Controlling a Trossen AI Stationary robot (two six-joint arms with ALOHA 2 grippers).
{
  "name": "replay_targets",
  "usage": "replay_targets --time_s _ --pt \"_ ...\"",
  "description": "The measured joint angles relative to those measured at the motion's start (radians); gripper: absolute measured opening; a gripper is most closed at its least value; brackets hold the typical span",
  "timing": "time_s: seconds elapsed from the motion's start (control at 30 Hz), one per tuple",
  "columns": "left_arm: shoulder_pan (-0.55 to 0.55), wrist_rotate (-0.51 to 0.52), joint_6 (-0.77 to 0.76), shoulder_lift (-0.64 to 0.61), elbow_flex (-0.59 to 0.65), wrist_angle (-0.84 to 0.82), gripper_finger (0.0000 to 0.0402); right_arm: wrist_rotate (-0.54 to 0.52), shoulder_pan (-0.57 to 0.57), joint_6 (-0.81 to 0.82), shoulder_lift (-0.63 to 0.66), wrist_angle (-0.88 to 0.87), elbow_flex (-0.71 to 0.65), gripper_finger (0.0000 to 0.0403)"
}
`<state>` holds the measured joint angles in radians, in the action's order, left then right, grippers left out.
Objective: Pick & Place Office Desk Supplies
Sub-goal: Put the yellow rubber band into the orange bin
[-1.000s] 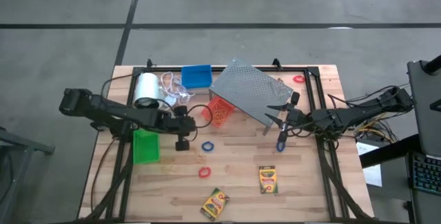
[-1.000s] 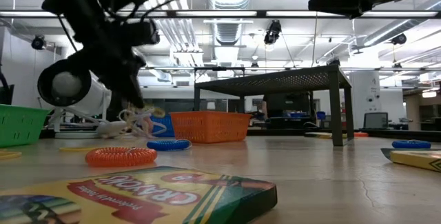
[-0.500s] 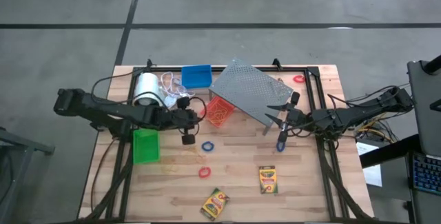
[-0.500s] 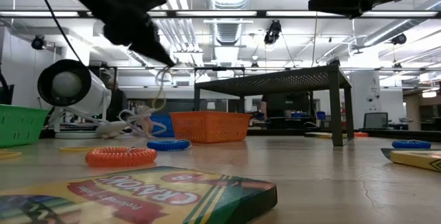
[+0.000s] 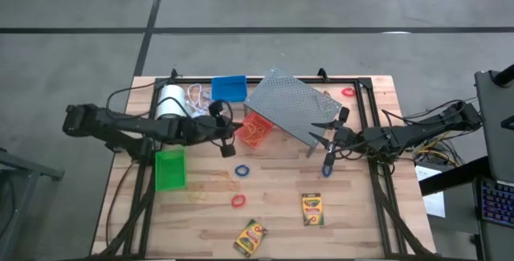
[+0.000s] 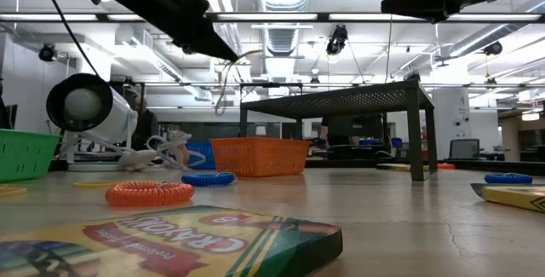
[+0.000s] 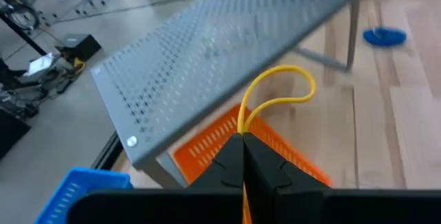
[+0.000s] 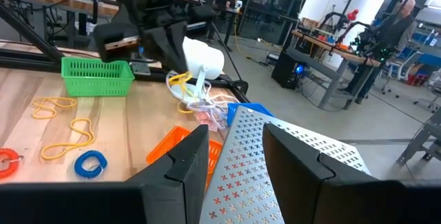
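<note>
My left gripper (image 5: 227, 142) is shut on a yellow rubber band (image 7: 277, 92), held in the air above the red-orange bin (image 5: 255, 130). That bin sits partly under the grey rack (image 5: 293, 104). The blue bin (image 5: 228, 88) stands at the far edge and the green bin (image 5: 169, 169) at the left. A blue ring (image 5: 242, 169) and a red ring (image 5: 238, 201) lie mid-table, and another blue ring (image 5: 327, 169) lies near my right gripper (image 5: 319, 134). That gripper is open and hovers by the rack's right side. Two crayon boxes (image 5: 250, 237) (image 5: 312, 209) lie flat near the front. My left gripper pinches the yellow rubber band between its two fingertips (image 7: 234, 156), at the point where the loop's two strands meet (image 7: 242, 129). The band is lifted clear of the table. In the low view its loop (image 6: 225, 85) hangs below the fingers.
A white roll (image 5: 170, 100) with loose white cord (image 5: 201, 99) lies at the far left. More yellow bands (image 8: 65, 138) lie on the wood near the green bin. A third ring, red (image 5: 348, 91), sits at the far right corner. Black frame rails run along the table edges.
My left gripper has risen from the table and moved right and toward the far edge, from beside the green bin to above the red-orange bin. The yellow band has come up with it and now hangs clear of the table.
</note>
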<state>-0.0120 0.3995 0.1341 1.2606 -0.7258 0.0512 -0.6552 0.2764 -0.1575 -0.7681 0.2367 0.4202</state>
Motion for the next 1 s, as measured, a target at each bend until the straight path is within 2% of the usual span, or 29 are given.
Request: replay_targets --time_s 0.13,0.43,1.0 --pt "-0.023 -0.024 0.0 0.022 0.03 0.109 0.0 0.0 0.0 -0.002 0.0 0.0 0.0 0.0137" --pt "-0.04 -0.025 0.0 0.174 0.039 0.244 0.0 0.0 0.0 -0.002 0.0 0.001 0.0 0.0137" --pt "-0.06 -0.026 -0.011 0.391 0.025 0.283 0.0 0.0 0.0 0.0 0.0 0.0 0.0 0.0137"
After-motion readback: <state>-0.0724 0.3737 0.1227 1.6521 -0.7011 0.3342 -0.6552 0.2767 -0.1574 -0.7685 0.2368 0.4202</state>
